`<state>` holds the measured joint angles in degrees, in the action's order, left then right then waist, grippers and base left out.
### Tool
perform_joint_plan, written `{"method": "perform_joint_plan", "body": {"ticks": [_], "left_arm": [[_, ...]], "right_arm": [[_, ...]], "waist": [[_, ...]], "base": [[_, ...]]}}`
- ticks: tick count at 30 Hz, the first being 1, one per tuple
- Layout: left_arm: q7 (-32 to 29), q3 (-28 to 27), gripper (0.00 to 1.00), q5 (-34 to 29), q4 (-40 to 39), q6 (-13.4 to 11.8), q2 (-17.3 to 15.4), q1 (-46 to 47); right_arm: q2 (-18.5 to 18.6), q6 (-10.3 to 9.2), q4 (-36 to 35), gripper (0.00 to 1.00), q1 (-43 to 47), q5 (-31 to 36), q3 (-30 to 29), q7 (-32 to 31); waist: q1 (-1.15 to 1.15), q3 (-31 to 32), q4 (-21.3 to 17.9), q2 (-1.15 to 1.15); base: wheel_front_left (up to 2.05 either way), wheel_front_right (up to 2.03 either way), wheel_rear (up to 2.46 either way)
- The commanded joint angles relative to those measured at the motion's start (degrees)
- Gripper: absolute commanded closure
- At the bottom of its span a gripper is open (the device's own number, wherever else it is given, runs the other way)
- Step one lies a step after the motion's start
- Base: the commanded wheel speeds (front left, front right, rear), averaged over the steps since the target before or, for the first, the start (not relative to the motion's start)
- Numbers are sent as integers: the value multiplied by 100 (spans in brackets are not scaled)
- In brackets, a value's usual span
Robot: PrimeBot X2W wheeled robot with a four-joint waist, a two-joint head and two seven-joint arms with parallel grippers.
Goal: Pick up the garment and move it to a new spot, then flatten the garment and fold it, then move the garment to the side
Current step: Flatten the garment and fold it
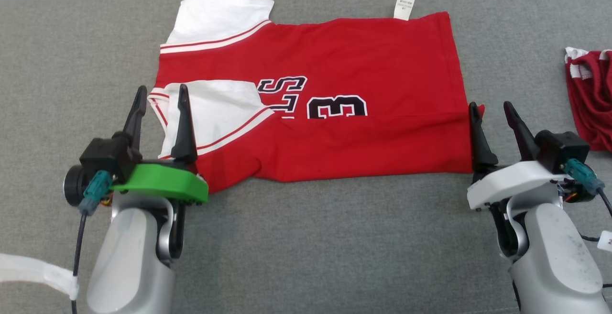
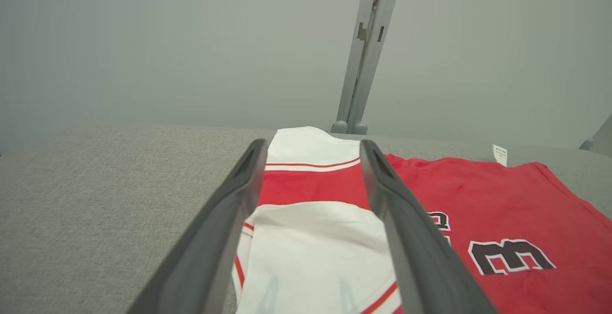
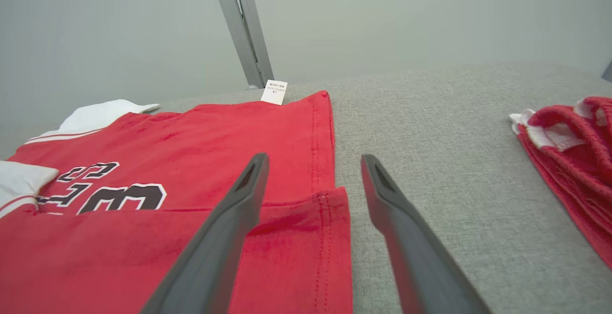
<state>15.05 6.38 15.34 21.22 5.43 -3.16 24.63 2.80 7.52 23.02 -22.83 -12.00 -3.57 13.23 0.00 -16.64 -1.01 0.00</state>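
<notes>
Nearest us, two pale forearms rise from the bottom of the head view, each gripper pointing away across the grey tabletop (image 1: 311, 237). The left gripper (image 1: 161, 89) is spread wide, and so is the right gripper (image 1: 490, 106); neither is pinching anything.

Between them lies the garment (image 1: 334, 132), a red jersey, its long axis running left to right from one gripper to the other. The near white sleeve (image 1: 215, 103) sits at the left gripper's end and the hem (image 1: 461, 89) at the right gripper's end. The printed numeral is cut off along its lower side, so I'd judge the near strip is already folded over. Each arm has its own end within reach, so whatever comes next looks like a two-arm job along that axis.

The left wrist view adds detail: the white sleeve (image 2: 311, 237) lies squarely between the two fingers. In the right wrist view the gripper straddles the hem (image 3: 334, 218), with one finger over red cloth and the other over bare grey. No fingertip touches fabric.

The head view also shows the far sleeve (image 1: 215, 13), a white label (image 1: 404, 7) at the far edge, and a second red bundle (image 1: 590, 99) well apart on the right.
</notes>
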Motion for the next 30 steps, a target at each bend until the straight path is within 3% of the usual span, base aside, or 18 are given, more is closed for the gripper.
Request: {"method": "perform_joint_plan", "body": {"ticks": [1, 8, 15, 21, 27, 28, 29, 30], "left_arm": [[15, -52, 0, 57, -54, 25, -5, -228], [-28, -184, 0, 282, -97, 53, 5, -1143], [-978, -208, 0, 915, 38, 66, 11, -1732], [-1516, -275, 0, 1506, 135, -10, 16, -1741], [-1608, -309, 0, 1946, 349, -50, 18, -1427], [-1585, -304, 1, 1999, 381, -31, 17, -1367], [-1561, -323, 11, 2104, 412, -21, 17, -1316], [-1523, -345, 15, 2190, 439, -14, 15, -1261]], "right_arm": [[19, -7, -102, 0, 166, 65, -26, 47], [20, -7, -622, 0, 787, 269, -8, -127], [20, -7, -894, 0, 1307, 176, 81, -411], [19, -7, -1057, 0, 1392, 192, 173, -595], [19, -7, -1166, 0, 1301, 224, 243, -725], [20, -7, -1173, 0, 1287, 223, 244, -750], [20, -7, -1171, 0, 1284, 215, 232, -763], [19, -7, -1151, 0, 1281, 199, 227, -783]], "waist": [[0, 156, 20, 0], [0, 564, 101, 0], [0, 757, 122, 0], [0, 666, -10, 0], [0, 460, -205, 0], [0, 425, -237, 0], [0, 401, -257, 0], [0, 375, -279, 0]], "base": [[0, 0, 0], [0, 0, 0], [0, 0, 0], [0, 0, 0], [0, 0, 0], [0, 0, 0], [0, 0, 0], [0, 0, 0]]}}
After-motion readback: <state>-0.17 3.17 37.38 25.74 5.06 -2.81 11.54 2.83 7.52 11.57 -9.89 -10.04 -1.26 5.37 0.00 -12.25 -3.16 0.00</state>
